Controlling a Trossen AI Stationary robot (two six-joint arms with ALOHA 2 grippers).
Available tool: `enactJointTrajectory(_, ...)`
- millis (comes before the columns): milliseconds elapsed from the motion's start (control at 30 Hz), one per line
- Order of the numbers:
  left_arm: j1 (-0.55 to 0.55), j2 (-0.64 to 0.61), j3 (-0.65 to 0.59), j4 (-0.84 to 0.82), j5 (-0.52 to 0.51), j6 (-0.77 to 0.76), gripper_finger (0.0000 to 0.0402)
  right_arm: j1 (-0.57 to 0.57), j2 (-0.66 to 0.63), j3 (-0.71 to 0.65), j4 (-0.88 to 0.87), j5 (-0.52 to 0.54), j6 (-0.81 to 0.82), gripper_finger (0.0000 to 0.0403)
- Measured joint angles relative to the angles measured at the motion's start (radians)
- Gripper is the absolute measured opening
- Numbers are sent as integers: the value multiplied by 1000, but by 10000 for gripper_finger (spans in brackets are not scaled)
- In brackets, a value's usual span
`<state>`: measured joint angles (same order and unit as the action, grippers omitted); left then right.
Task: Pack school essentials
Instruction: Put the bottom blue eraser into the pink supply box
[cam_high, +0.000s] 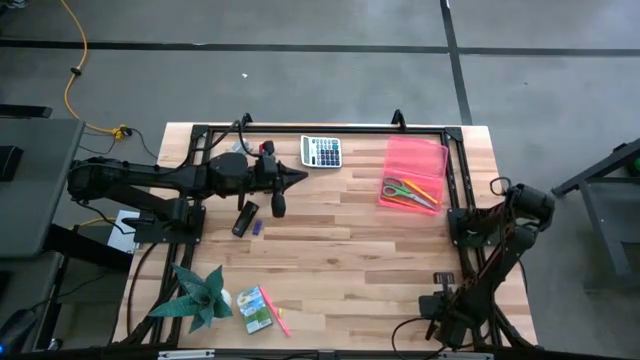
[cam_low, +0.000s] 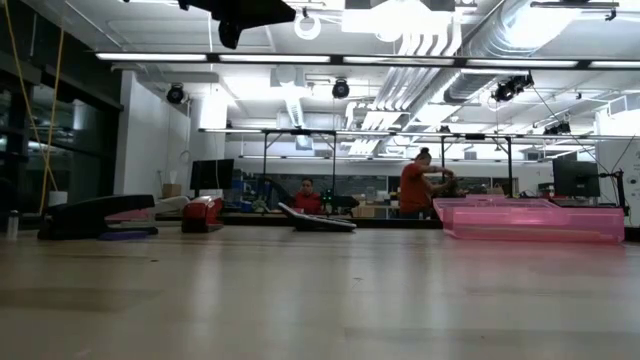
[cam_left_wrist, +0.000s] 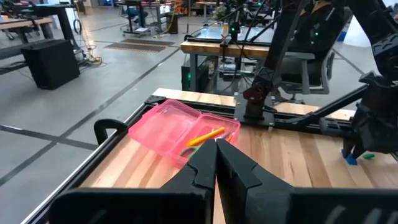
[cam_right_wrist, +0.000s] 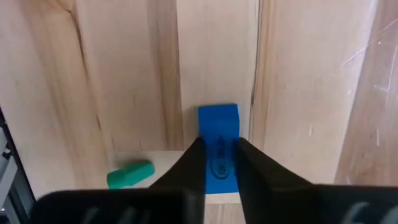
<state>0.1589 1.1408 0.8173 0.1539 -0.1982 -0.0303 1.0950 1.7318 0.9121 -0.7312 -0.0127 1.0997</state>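
Table: pale wood planks inside a dark frame; the goods lay scattered so that each could be taken singly.
Left gripper: hung over the far side near the calculator, fingers pressed together on nothing; it looked to be waiting.
Right gripper: low at the near right edge, fingers pinching the eraser by its two long sides, probably so it would lift square.
Tray: clear pink, at the far right, lying open as the likely place for packing.
Calculator: just left of the tray; key markings too small to read.
Crayon box: near left edge, well apart from the tray, not yet packed; its print could not be read.
Scissors: green-handled, already in the tray.
Pencil: orange, in the tray beside the scissors.
Eraser: blue, on the wood between the right fingers; an oval stamp showed, its lettering unreadable.
Stub: green, just beside the eraser, not touching it.
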Motion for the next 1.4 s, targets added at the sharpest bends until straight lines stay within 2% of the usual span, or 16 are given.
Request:
enactJointTrajectory(133,0,0,0,0,3,8,0,-5,-46,-4,-32,43,-6,18)
enactJointTrajectory(233,0,-17,0,-1,6,8,0,-35,-121,-13,-141,178,-29,20)
enactJointTrajectory(400,-1,-53,0,-16,51,-27,0,-128,-247,-34,-125,414,-52,22)
enactJointTrajectory(500,-1,-76,0,-36,92,-66,0,-233,-305,-45,-49,576,-106,22)
enactJointTrajectory(600,-1,-88,-8,-67,141,-89,0,-352,-336,-63,89,646,-232,22)
enactJointTrajectory(700,-1,-92,-73,-10,188,-123,0,-487,-359,-76,303,694,-395,23)
enactJointTrajectory(800,-1,-92,-183,148,216,-184,0,-615,-358,-80,506,672,-565,23)
enactJointTrajectory(867,-3,-85,-255,291,222,-243,0,-696,-358,-80,656,617,-680,23)
enactJointTrajectory(967,-3,-83,-333,391,221,-291,0,-804,-357,-80,838,521,-781,23)
enactJointTrajectory(1200,20,-83,-326,399,238,-318,0,-980,-357,-78,1080,279,-865,23)
enactJointTrajectory(1400,37,-80,-268,381,284,-318,0,-1025,-357,-77,1192,153,-910,24)
